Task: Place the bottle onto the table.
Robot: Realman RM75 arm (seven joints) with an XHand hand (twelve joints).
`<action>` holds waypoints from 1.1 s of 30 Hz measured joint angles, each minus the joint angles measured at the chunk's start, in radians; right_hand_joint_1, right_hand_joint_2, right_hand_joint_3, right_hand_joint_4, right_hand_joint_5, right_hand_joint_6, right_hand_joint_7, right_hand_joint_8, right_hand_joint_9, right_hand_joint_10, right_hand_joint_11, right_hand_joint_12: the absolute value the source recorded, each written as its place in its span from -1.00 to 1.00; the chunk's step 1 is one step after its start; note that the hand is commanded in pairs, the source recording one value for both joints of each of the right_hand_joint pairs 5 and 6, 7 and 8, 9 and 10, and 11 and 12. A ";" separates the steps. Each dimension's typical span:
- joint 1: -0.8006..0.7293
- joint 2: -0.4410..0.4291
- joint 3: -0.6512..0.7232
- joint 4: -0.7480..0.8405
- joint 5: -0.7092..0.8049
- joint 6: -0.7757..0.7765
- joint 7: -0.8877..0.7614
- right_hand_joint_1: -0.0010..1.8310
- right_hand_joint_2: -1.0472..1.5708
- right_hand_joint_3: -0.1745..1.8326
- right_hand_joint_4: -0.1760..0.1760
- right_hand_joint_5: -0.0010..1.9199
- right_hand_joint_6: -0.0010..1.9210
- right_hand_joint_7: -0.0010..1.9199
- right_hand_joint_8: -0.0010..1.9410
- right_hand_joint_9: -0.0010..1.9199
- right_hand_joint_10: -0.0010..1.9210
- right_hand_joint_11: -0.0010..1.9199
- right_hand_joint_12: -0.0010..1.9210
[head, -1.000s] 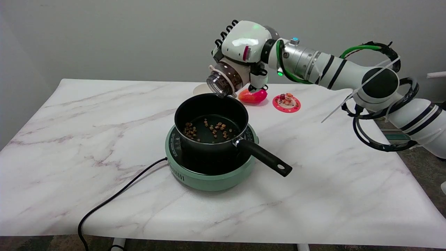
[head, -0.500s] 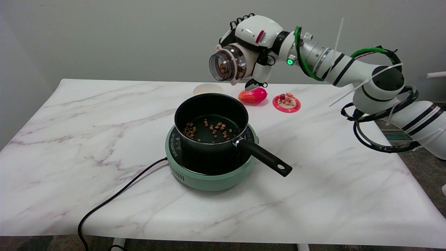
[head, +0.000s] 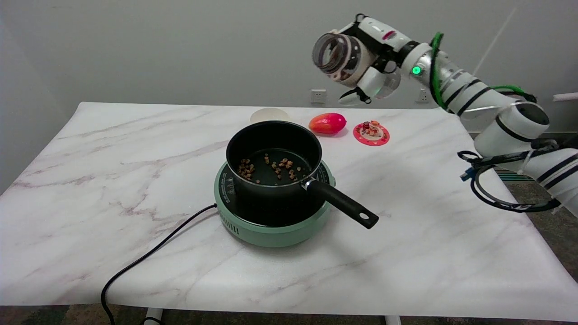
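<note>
My right hand [head: 375,58] grips a clear open-mouthed bottle [head: 336,56] high in the air, above the far right part of the marble table [head: 90,171]. The bottle lies tilted, its mouth facing left and toward the camera, with little showing inside. It hangs well above the red fruit [head: 328,123] and to the upper right of the black pot [head: 273,158]. The pot holds several brown pieces on its bottom.
The pot sits on a green hotplate [head: 271,225], its black handle [head: 343,205] pointing to the lower right. A black cable [head: 144,259] runs off the front left edge. A pale round lid [head: 269,115] and a small red dish with bits [head: 371,132] lie at the back.
The hand has moved the bottle to the right, away from over the pot, and turned its mouth from pointing down to more level.
</note>
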 measured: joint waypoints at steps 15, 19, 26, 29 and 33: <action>-0.260 0.000 0.241 -0.192 0.472 0.165 -0.031 0.62 0.59 -0.28 0.00 1.00 1.00 0.95 0.93 0.47 0.47 0.27 0.27; -0.299 -0.012 0.259 -0.274 0.577 0.256 -0.034 0.61 0.61 -0.30 0.00 1.00 1.00 0.95 0.93 0.47 0.47 0.28 0.28; -0.326 -0.054 0.245 -0.440 0.738 0.427 -0.028 0.60 0.62 -0.29 0.00 1.00 1.00 0.96 0.93 0.48 0.48 0.28 0.28; -0.326 -0.072 0.227 -0.513 0.791 0.496 -0.017 0.59 0.63 -0.29 0.00 1.00 1.00 0.95 0.93 0.48 0.47 0.28 0.28; -0.317 -0.098 0.198 -0.610 0.854 0.579 0.004 0.59 0.62 -0.28 0.00 1.00 1.00 0.95 0.93 0.47 0.47 0.28 0.28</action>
